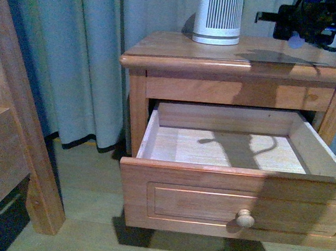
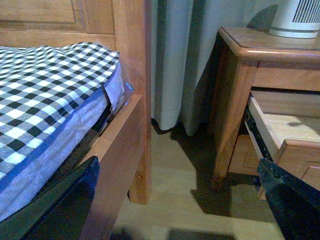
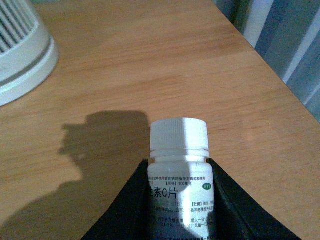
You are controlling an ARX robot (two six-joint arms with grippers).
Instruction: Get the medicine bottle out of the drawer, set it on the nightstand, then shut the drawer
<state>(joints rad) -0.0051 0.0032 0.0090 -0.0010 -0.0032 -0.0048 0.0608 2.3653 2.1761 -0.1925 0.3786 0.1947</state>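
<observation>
The right gripper (image 1: 301,28) hangs over the nightstand (image 1: 136,94), near the back right corner of its top surface (image 3: 150,60). Its fingers (image 3: 117,212) are clamped on the body of the medicine bottle (image 3: 178,180), so the step in hand is judged to be setting the bottle down. The bottle appears to be clear of the wood, since the shadow (image 3: 100,135) falls apart from it, though how high it is cannot be told. Its long axis runs along the fingers, with the white cap (image 3: 179,134) leading out past the fingertips, apparently toward the back edge. It looks laid over rather than upright, but the exact tilt cannot be told. To place it well, the arm should probably pick bare wood well in from the right edge and apart from the white ribbed cylinder (image 1: 218,16). It should then turn the wrist so the base comes down flat, let go only once the base bears, and draw the fingers back along their own line without dragging the bottle. The drawer (image 1: 208,201) stands open and empty, not yet shut. The left gripper (image 2: 177,167) is spread wide, holding nothing.
</observation>
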